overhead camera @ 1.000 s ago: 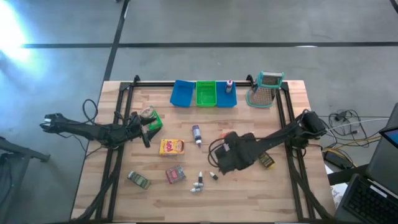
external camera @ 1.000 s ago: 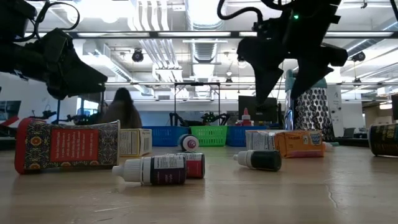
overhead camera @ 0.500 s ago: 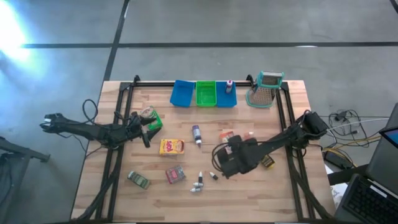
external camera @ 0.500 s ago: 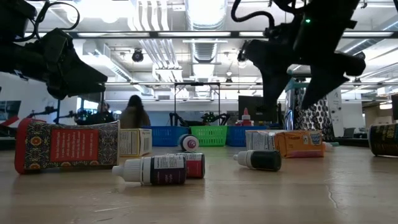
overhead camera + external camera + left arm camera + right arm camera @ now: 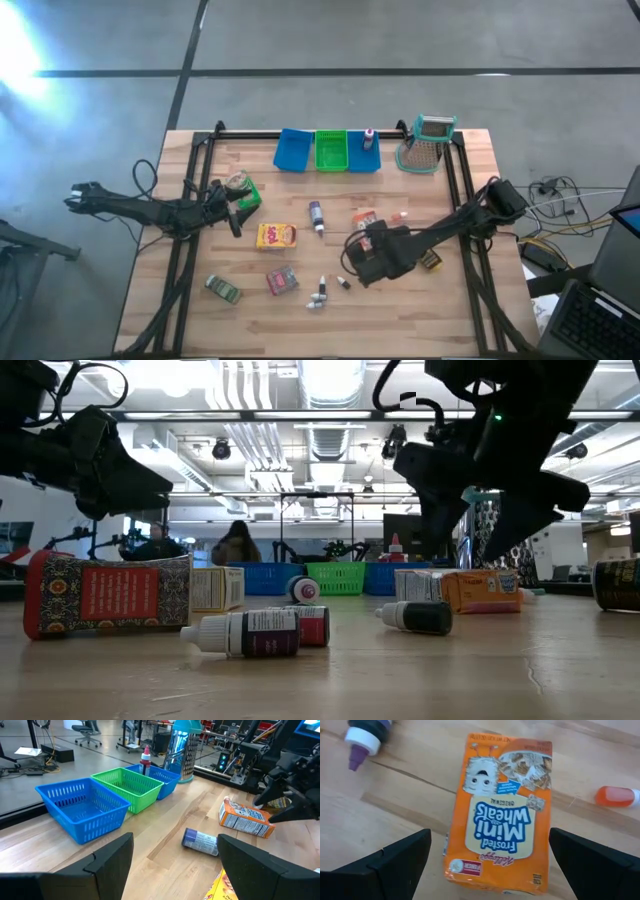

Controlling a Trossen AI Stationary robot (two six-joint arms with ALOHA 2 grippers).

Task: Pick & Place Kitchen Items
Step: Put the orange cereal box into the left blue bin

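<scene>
An orange cereal box point(image 5: 500, 810) lies flat on the table, right of centre point(image 5: 363, 218). My right gripper point(image 5: 490, 840) hangs open just above it, slanting down, one finger past each long side and touching nothing point(image 5: 364, 236). A purple-capped bottle point(image 5: 316, 215) lies left of the box and a small orange bottle point(image 5: 617, 796) to its right. My left gripper point(image 5: 175, 845) waits open at the table's left point(image 5: 236, 208), beside a green packet point(image 5: 243, 190).
Two blue bins point(image 5: 293, 150) point(image 5: 364, 158) and a green bin point(image 5: 331, 150) line the far edge, next to a metal grater point(image 5: 427, 145). A yellow-red box point(image 5: 277, 236), a pink-red packet point(image 5: 282, 281), a green packet point(image 5: 223, 290) and small bottles point(image 5: 320, 295) lie nearer the front.
My right gripper has sunk toward the orange box and rolled a little, staying open. In the high view more of the box shows from under the hand. The box has not moved.
</scene>
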